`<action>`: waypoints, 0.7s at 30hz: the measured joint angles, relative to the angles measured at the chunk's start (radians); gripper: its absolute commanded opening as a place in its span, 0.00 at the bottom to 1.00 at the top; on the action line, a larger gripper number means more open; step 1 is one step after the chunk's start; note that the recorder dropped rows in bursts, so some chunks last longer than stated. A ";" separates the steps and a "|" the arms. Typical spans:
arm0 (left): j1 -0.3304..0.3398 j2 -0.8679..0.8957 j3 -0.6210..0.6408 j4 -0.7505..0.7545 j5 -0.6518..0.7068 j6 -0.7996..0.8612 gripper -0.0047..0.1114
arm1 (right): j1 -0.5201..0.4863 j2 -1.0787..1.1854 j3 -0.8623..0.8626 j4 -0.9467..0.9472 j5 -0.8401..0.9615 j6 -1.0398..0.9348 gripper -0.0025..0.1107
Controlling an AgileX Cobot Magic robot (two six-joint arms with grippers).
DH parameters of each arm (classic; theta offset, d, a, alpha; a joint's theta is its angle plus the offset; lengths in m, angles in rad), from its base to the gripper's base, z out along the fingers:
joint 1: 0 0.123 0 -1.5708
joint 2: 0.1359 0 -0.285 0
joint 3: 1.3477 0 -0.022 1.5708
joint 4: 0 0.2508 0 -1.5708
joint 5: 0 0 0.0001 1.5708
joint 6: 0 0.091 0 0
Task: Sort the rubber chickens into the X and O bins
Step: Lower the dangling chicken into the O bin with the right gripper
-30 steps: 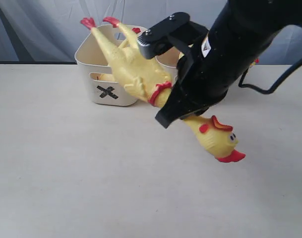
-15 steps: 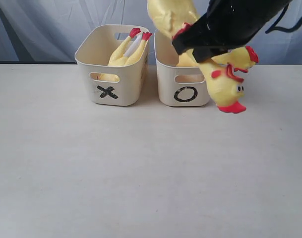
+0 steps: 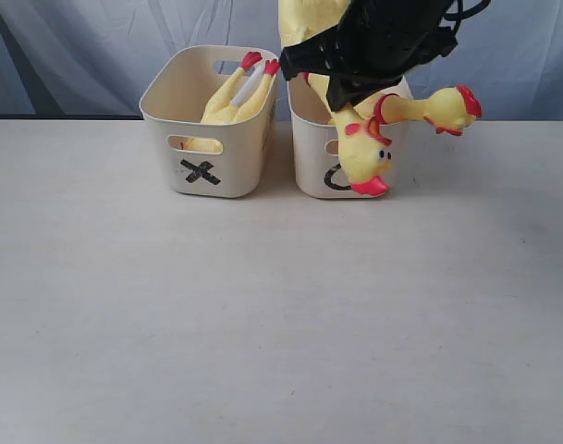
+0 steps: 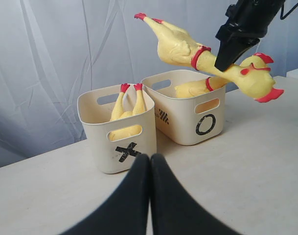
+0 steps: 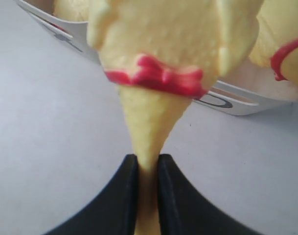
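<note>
My right gripper (image 5: 148,164) is clamped on the thin neck of a rubber chicken (image 3: 362,153), which hangs head-low above the O bin (image 3: 311,139) in the exterior frame's upper right. It looks light and floppy (the neck squashes flat between the jaws), so I judge the neck the surest hold. My left gripper (image 4: 149,161) is closed on nothing.

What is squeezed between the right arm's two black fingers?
The yellow neck of a rubber chicken, just past its red neck band. The right gripper pinches it between its fingers; the right wrist view shows this clearest.
</note>
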State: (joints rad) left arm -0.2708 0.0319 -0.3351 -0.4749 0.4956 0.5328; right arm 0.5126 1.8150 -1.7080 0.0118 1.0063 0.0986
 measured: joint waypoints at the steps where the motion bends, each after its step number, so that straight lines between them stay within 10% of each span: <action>1: 0.000 0.000 0.000 0.000 0.000 0.000 0.04 | 0.000 0.019 -0.022 0.000 0.012 0.007 0.01; 21: 0.000 0.000 0.000 0.000 0.000 0.000 0.04 | -0.011 0.300 -0.401 -0.104 0.227 0.156 0.01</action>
State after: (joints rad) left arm -0.2708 0.0319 -0.3351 -0.4749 0.4956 0.5328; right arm 0.5021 2.1148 -2.1094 -0.0925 1.2330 0.2549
